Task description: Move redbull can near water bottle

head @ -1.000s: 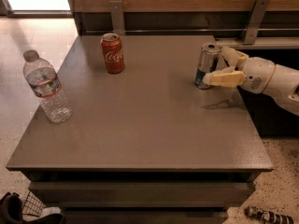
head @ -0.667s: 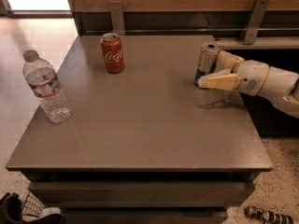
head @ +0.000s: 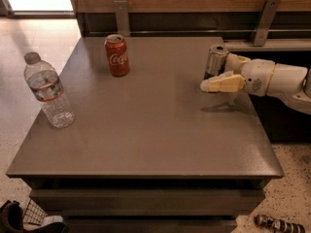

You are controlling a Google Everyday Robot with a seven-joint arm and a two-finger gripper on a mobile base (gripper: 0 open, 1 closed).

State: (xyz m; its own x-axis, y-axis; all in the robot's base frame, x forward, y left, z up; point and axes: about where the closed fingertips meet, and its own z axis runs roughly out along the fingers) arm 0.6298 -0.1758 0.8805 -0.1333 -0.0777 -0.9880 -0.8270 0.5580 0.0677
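At the right side of the bench [head: 155, 130], the end effector [head: 216, 73] is at the redbull can [head: 215, 57], and its pale front part covers the lower part of the can. I cannot tell if it is already clamped on the can or only placed around it. The can stands upright, near the right edge.

The water bottle [head: 48, 93] stands well apart, close to the left edge, so the way across is long. A slim tall can tips easily. If the hold is weak or too low, I think it can lean or slip during the move. The Coca-Cola can [head: 117, 56] stands toward the back, beside a straight path, and a wide swing of the arm may touch it. At the end, a push against the bottle may send it over the left edge, because it is light and tall.

About the contents: the bottle is clear and capped, but I cannot tell how full it is. Whether the two cans are open or full is also not visible, and an open can could spill if tilted.
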